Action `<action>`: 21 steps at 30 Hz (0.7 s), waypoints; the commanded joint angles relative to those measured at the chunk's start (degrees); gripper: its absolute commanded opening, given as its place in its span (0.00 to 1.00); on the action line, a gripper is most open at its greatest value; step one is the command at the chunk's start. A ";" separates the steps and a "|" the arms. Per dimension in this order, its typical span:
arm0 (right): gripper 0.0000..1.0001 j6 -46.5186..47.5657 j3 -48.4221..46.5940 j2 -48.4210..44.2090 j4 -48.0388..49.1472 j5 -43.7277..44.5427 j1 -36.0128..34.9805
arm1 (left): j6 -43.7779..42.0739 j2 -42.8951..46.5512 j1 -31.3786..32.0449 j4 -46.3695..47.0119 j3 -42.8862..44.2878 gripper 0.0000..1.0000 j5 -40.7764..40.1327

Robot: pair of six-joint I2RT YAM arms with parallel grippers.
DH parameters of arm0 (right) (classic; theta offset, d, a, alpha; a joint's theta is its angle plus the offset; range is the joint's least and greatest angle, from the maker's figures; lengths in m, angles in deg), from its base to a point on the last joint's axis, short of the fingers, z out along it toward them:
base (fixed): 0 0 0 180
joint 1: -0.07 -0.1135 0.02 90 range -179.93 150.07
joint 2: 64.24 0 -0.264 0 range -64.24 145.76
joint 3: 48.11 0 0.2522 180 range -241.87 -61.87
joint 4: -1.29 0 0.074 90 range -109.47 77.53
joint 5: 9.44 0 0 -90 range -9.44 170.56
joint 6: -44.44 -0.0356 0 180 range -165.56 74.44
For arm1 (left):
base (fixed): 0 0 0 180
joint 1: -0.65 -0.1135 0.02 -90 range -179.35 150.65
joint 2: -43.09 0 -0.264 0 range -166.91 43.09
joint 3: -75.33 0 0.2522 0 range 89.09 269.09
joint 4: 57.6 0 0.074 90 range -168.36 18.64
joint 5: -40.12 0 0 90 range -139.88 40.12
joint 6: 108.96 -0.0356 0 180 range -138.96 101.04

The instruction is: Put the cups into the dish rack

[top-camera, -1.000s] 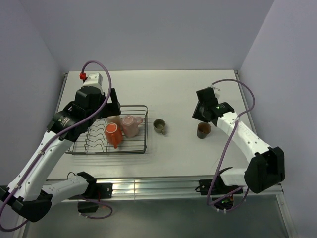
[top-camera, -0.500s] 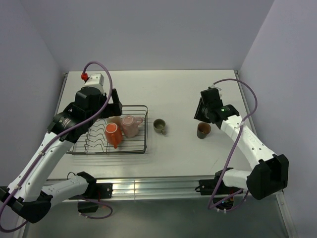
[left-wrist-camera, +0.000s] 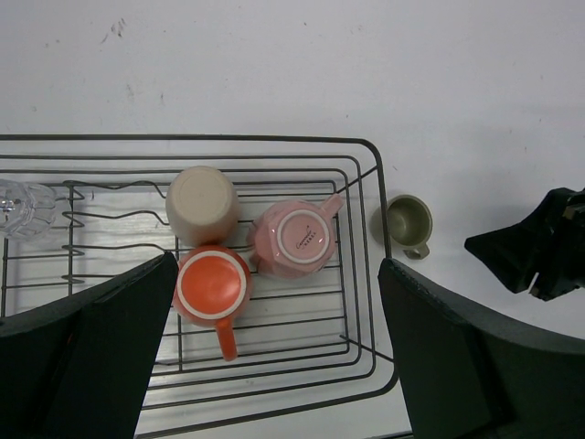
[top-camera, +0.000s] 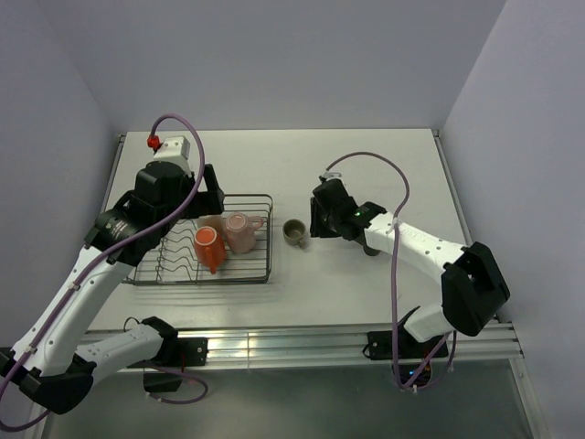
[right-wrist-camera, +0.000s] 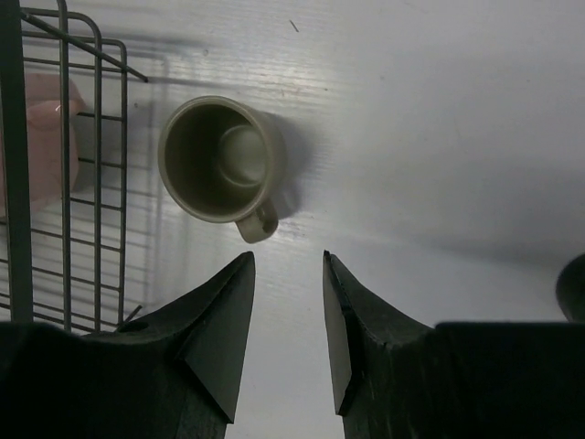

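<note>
The dark wire dish rack (top-camera: 270, 240) holds an upside-down orange mug (top-camera: 207, 247), pink mug (top-camera: 241, 230) and beige tumbler (top-camera: 211, 222). The left wrist view shows the rack (left-wrist-camera: 377, 174), orange mug (left-wrist-camera: 212, 285), pink mug (left-wrist-camera: 297, 238), tumbler (left-wrist-camera: 201, 203) and a clear glass (left-wrist-camera: 18, 206) at the rack's left. The small olive-green cup (top-camera: 293, 232) stands upright on the table just right of the rack. My right gripper (right-wrist-camera: 288, 265) is open and empty, just beside the olive cup (right-wrist-camera: 218, 170). My left gripper (left-wrist-camera: 274, 366) is open and empty above the rack. The dark brown mug (right-wrist-camera: 574, 285) shows only as an edge.
The white table (top-camera: 366, 174) has walls at the back and both sides. My right arm (top-camera: 411, 240) stretches across the table's right half and covers the dark brown mug in the top view. A metal rail (top-camera: 292, 343) runs along the near edge.
My right gripper has swung left from beside the dark brown mug to just right of the olive cup. My left arm has barely moved.
</note>
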 commanded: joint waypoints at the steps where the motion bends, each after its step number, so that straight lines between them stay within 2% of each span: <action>1: 0.44 0.47 2.95 1.54 10.57 0.78 -1.86 | -0.70 0.73 0.16 0.49 0.25 0.99 -0.41; 10: 0.41 -0.23 8.05 4.71 23.04 4.29 -5.64 | -1.06 0.82 0.16 -0.21 -0.10 0.99 -1.38; 21: 0.41 0.12 11.74 5.32 26.92 6.58 -6.61 | -0.88 0.12 0.16 0.05 -0.80 0.99 -1.29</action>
